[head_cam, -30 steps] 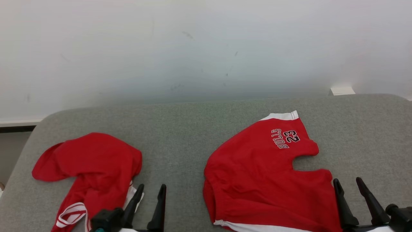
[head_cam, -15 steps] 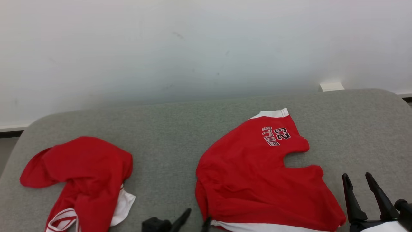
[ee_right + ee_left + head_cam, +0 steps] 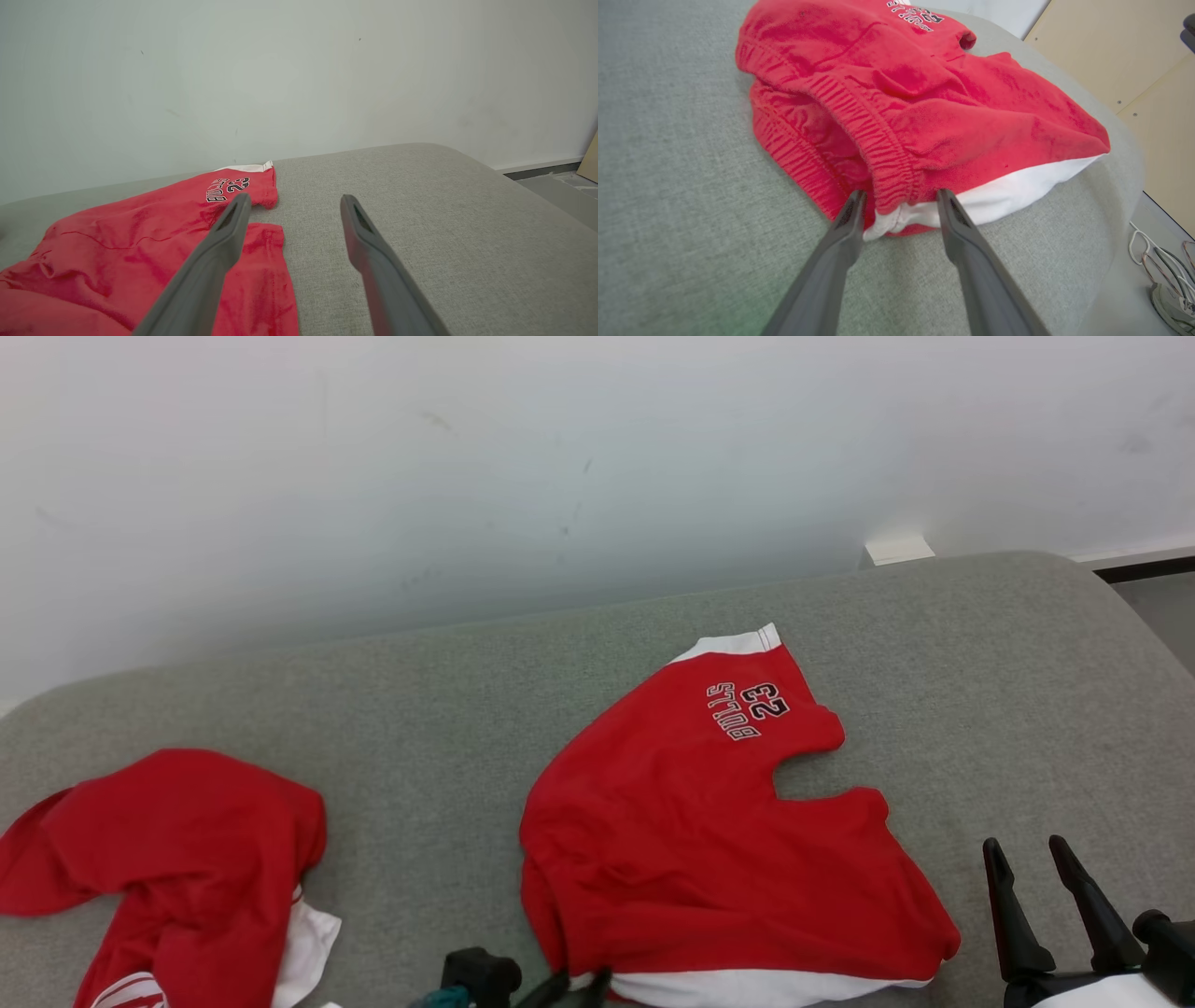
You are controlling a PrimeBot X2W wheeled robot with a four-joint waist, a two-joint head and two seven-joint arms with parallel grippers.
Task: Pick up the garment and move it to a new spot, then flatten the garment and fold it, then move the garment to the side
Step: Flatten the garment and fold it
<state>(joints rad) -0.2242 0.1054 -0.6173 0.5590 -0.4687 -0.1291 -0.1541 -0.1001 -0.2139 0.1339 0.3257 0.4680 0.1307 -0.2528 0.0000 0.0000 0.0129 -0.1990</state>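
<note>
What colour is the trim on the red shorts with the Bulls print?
White; the trim shows best in the left wrist view.

Grey fabric-covered surface [image 3: 448,709], perhaps a padded table, red Bulls shorts [image 3: 691,821] at centre, crumpled red garment [image 3: 177,840] left

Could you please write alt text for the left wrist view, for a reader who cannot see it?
The left end effector has its two dark fingers open on either side of the gathered waistband corner of red shorts with white trim, which lie rumpled on a grey padded surface.
</note>
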